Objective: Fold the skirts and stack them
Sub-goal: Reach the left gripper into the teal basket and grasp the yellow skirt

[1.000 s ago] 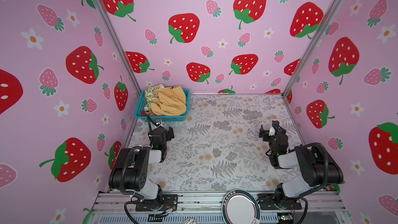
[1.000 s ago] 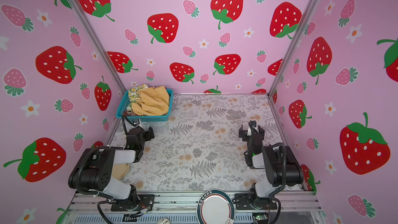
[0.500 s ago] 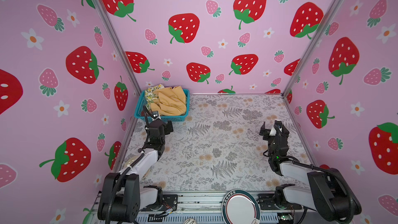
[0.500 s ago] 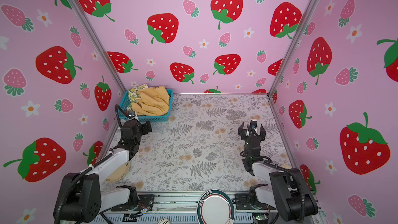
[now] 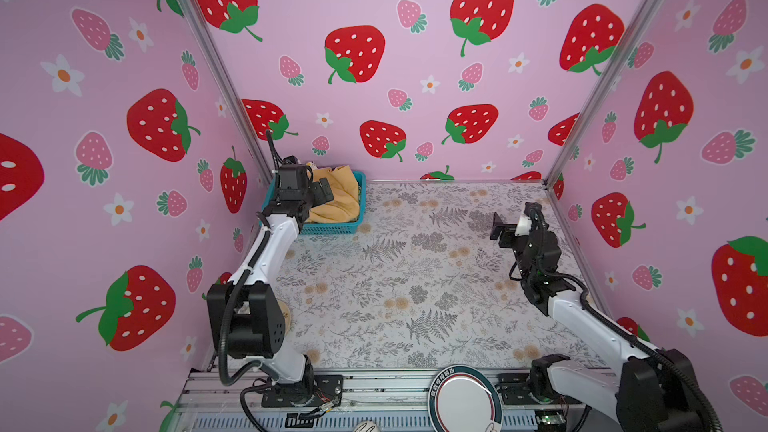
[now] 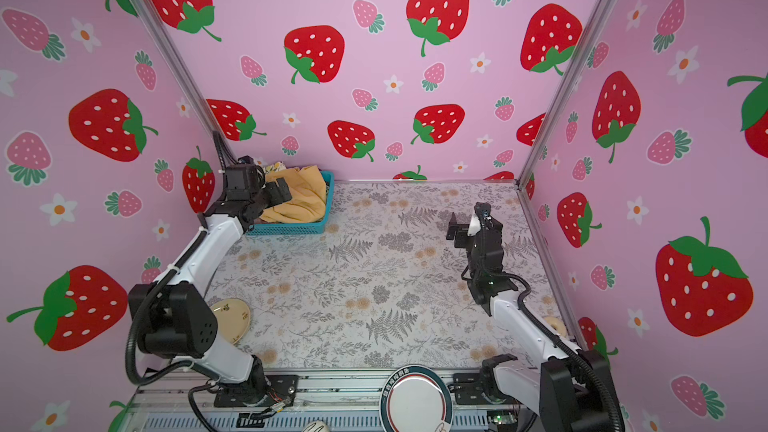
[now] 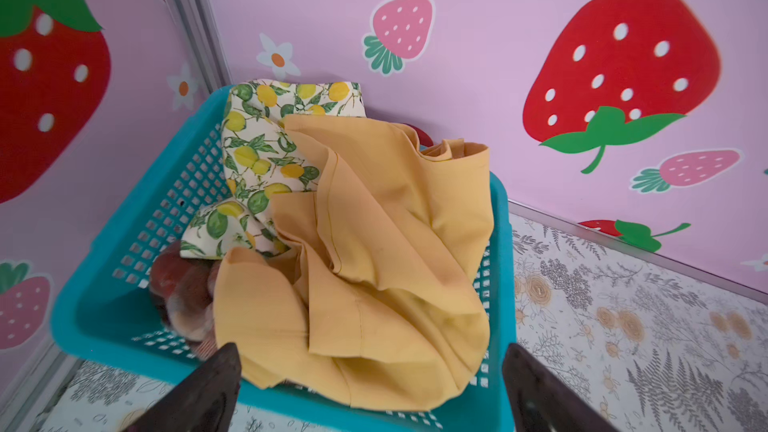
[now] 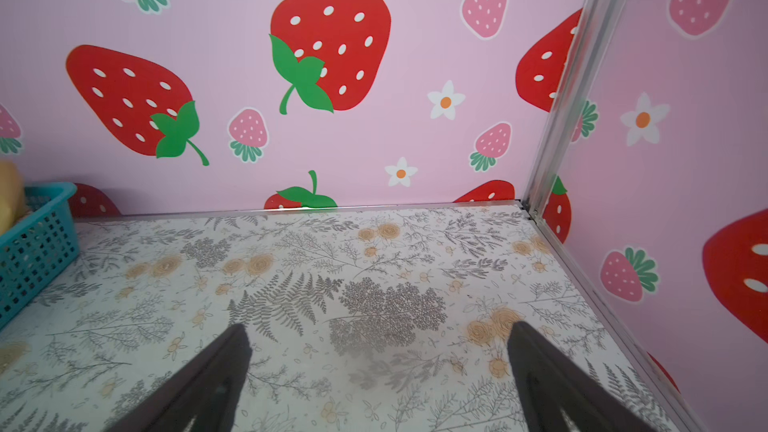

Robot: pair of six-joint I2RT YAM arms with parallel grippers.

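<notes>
At the far left corner of the table [image 5: 415,284]: teal mesh basket [image 5: 332,228] holding all three skirts, unfolded. On top, crumpled: mustard-yellow skirt [image 7: 374,263]. Partly beneath it, toward the far corner: lemon-print skirt [image 7: 253,151]. Bunched by the near wall, blurred: plaid skirt [image 7: 183,297]. Above the basket's near edge: left gripper [image 7: 370,351], jaws spread wide, empty. Over the table's right side, well apart from the basket: right gripper [image 8: 379,332], jaws spread wide, empty.
</notes>
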